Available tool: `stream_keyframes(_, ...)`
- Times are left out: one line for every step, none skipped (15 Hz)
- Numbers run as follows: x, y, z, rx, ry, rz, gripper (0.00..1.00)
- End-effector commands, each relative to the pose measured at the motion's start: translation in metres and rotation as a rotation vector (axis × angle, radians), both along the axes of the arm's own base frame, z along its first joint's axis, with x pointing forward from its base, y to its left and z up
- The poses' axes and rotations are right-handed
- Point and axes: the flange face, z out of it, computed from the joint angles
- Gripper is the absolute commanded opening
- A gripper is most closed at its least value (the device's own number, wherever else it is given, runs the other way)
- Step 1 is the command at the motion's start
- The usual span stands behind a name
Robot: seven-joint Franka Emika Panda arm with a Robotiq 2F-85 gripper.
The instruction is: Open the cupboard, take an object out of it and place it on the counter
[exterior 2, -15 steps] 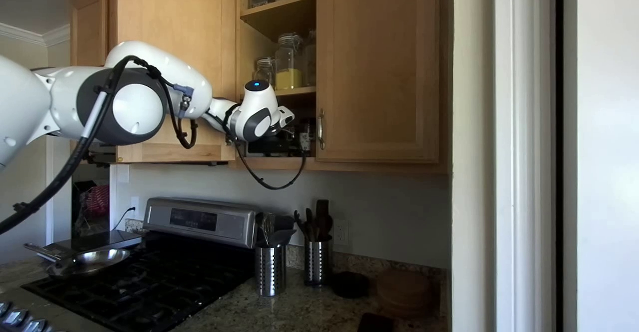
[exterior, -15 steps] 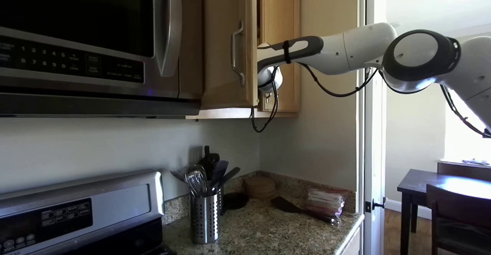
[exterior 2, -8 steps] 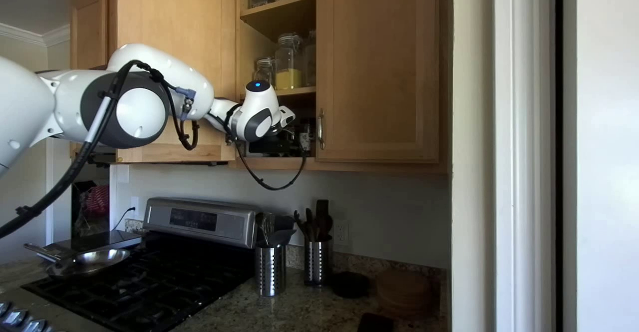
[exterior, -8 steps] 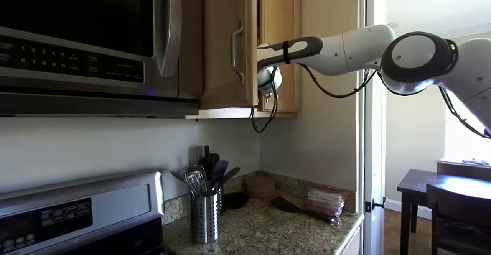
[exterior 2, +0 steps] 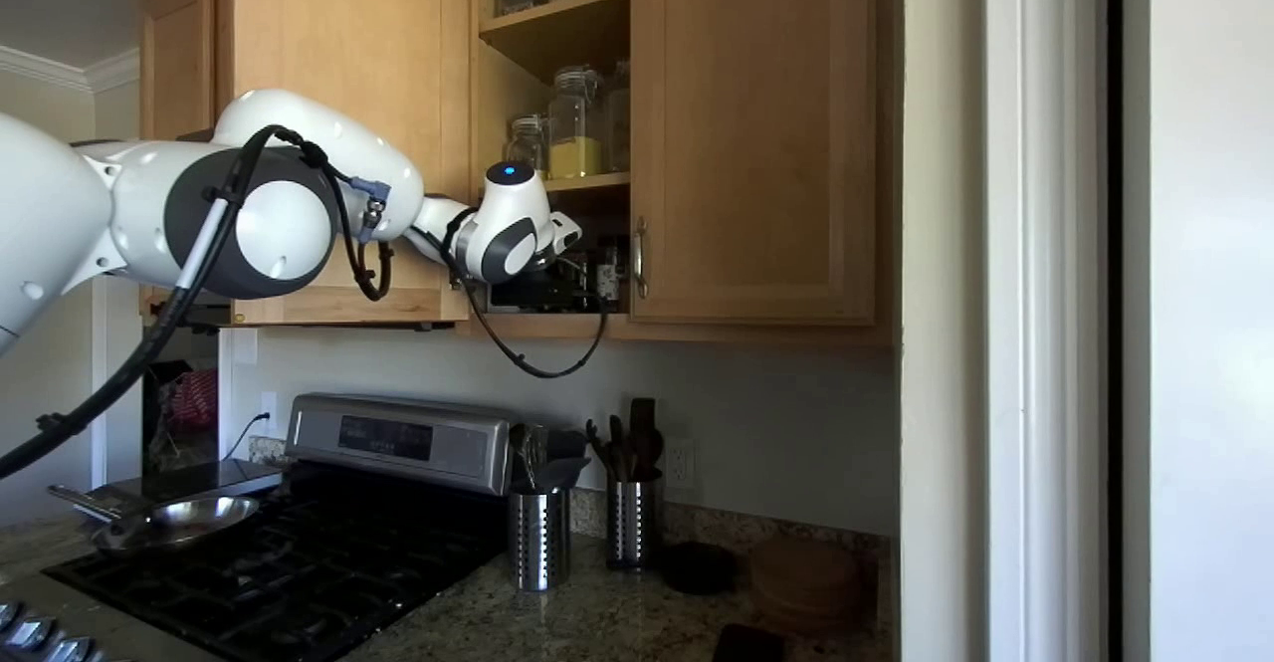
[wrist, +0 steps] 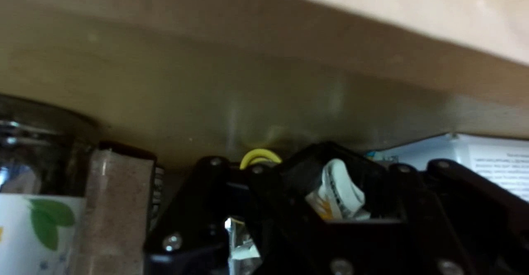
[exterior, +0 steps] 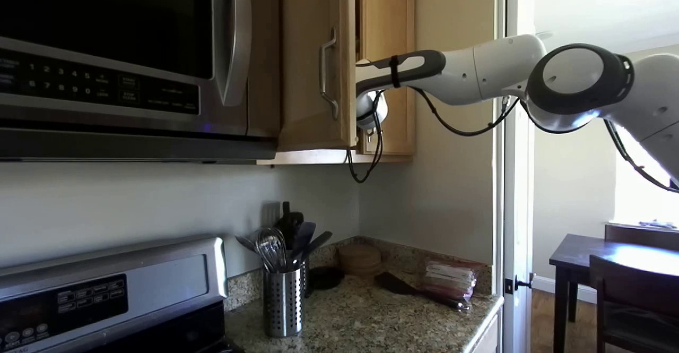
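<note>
The light-tan wooden cupboard [exterior 2: 756, 124] stands with its open door [exterior: 313, 93], fitted with a silver bar handle [exterior: 322, 71], swung outward in both exterior views, and the white robot arm [exterior: 498, 69] reaches past that door into the cupboard's lower space. Higher inside the cupboard, a shelf [exterior 2: 589, 182] bears glass jars, among them a clip-top jar [exterior 2: 575, 124] with yellow contents. The wrist view shows the black claw [wrist: 330, 153] within the cupboard, its jaws drawn together; whether anything is pinched between them cannot be told. Also within the cupboard, a white packet [wrist: 347, 186] with orange print shows through the claw's linkage, and part of a yellow round rim [wrist: 259, 153] peeks over it. The cupboard holds as well a jar with a green-leaf label [wrist: 45, 217], a brownish package [wrist: 115, 213] and a white printed box [wrist: 496, 163]. Which of the cupboard's contents is the task's object cannot be told. Below the cupboard runs the speckled granite countertop [exterior: 371, 321], carrying perforated steel utensil holders [exterior: 284, 305], a round brown item [exterior: 359, 259], a dark spatula [exterior: 395, 283] and a plastic-wrapped bundle [exterior: 451, 281]. A stainless steel microwave [exterior: 122, 66] hangs just beside the cupboard, and a stove [exterior 2: 348, 533] with a steel back panel sits lower than the cupboard.
</note>
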Motion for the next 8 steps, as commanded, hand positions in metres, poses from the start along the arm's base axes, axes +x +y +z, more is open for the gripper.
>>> stream_keyframes(-0.003,0.016,-0.005,-0.011,-0.017,0.063,0.09)
stream_keyframes(-0.007,0.019,-0.003,-0.014,-0.019,0.078,0.1)
stream_keyframes(-0.01,0.021,-0.001,-0.018,-0.023,0.089,0.09)
stream_keyframes(-0.013,0.021,0.001,-0.02,-0.029,0.096,0.09)
stream_keyframes(-0.016,0.021,0.004,-0.021,-0.033,0.102,0.08)
stream_keyframes(-0.021,0.018,0.006,-0.022,-0.034,0.103,0.08)
stream_keyframes(-0.024,0.016,0.006,-0.021,-0.034,0.105,0.08)
stream_keyframes(-0.029,0.013,0.007,-0.02,-0.034,0.107,0.08)
